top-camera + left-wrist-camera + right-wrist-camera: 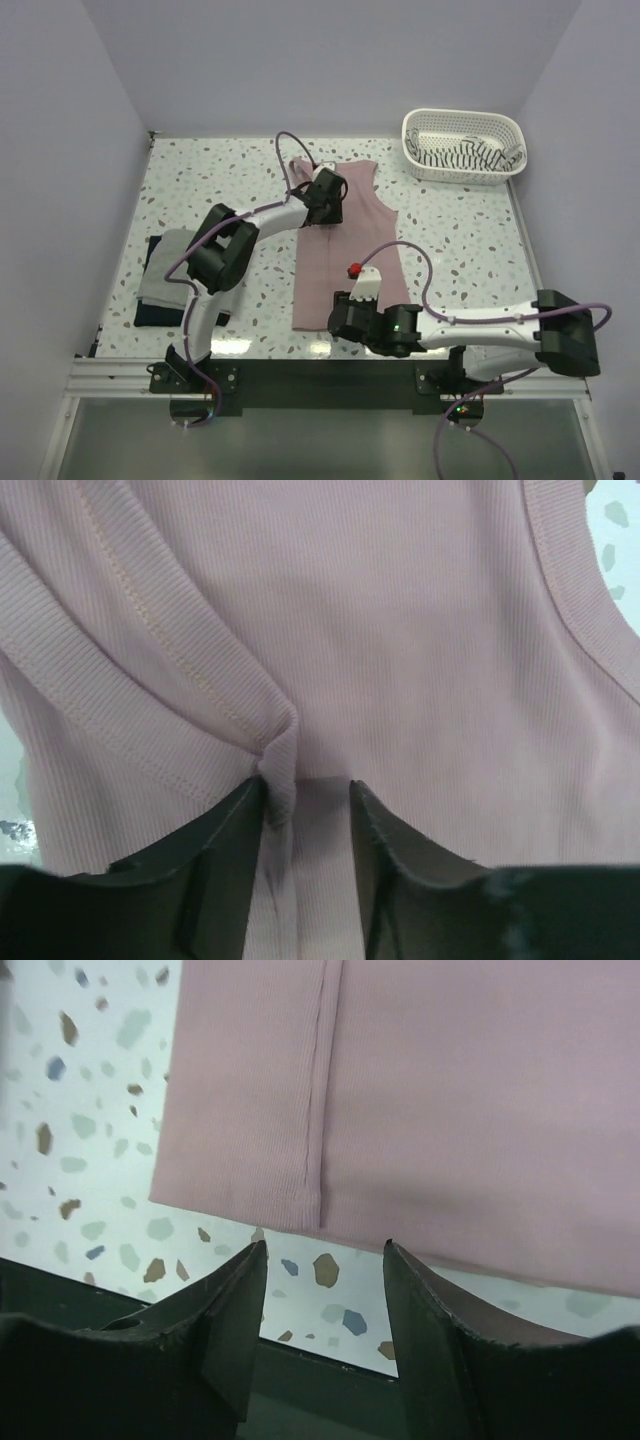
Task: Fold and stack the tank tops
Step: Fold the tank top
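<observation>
Pink tank top [345, 250] looks thin and floppy, best pinched at hem corners or straps. Left claw [308, 792] gapes over a loose pucker; right claw [325, 1250] gapes empty.

Lab enclosure, blank walls [60, 120], speckled table [470, 225]

On the table [460, 240], middle: spread tank top [345, 250] lying flat, straps at the far end, hem at the near edge. Left side, near: stack of two folded tank tops [165, 285], one on the other, apart from the spread one. Far right corner: basket [415, 160], with a fourth tank top [465, 153] inside it. The left gripper [325, 200] is over the far left part of the spread top, and a cloth ridge touches one finger [225, 850]. The right gripper [325, 1250] is at the hem, near its left corner, fingertips at the cloth edge over bare table.
</observation>
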`<action>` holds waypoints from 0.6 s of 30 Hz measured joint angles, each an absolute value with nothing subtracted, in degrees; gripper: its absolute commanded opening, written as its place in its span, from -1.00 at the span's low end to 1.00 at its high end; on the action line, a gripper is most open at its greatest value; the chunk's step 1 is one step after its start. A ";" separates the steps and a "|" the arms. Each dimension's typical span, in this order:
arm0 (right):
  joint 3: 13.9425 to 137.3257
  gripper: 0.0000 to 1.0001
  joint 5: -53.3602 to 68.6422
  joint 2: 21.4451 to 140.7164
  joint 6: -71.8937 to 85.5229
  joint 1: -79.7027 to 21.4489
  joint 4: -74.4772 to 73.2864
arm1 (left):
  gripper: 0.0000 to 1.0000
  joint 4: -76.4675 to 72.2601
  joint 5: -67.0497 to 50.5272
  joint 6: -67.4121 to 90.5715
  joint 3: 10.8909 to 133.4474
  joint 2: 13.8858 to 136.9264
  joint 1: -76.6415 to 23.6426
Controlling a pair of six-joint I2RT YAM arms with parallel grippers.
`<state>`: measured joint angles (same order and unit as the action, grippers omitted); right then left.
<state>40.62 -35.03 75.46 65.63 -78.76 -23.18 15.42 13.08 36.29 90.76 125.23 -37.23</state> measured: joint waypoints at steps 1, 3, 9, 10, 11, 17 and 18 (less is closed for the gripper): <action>40.64 0.06 -36.03 72.99 65.65 -78.74 -24.64 | 0.03 15.27 12.82 36.07 90.78 125.23 -37.23; 40.80 0.04 -37.87 68.86 65.60 -78.28 -27.35 | 0.15 14.94 12.27 35.53 90.83 125.12 -37.26; 40.38 0.03 -38.11 61.98 63.02 -66.65 -30.83 | 0.36 15.46 11.35 34.30 91.68 125.03 -37.23; 39.92 0.03 -37.85 61.21 62.11 -63.96 -30.85 | 0.37 15.46 11.07 33.95 91.68 124.88 -37.21; 39.46 0.03 -37.63 60.53 60.88 -60.75 -30.89 | 0.39 15.42 10.76 33.71 91.68 124.73 -37.21; 39.24 0.03 -35.81 60.45 53.87 -48.16 -30.70 | 0.37 14.24 8.93 33.23 91.68 122.80 -37.21; 39.27 0.04 -35.18 60.80 52.77 -46.50 -30.59 | 0.36 14.00 8.58 33.23 91.68 122.45 -37.19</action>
<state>39.27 -35.18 60.80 52.77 -46.50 -30.59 14.00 8.58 33.23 91.68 122.45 -37.19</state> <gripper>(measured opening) 0.517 0.691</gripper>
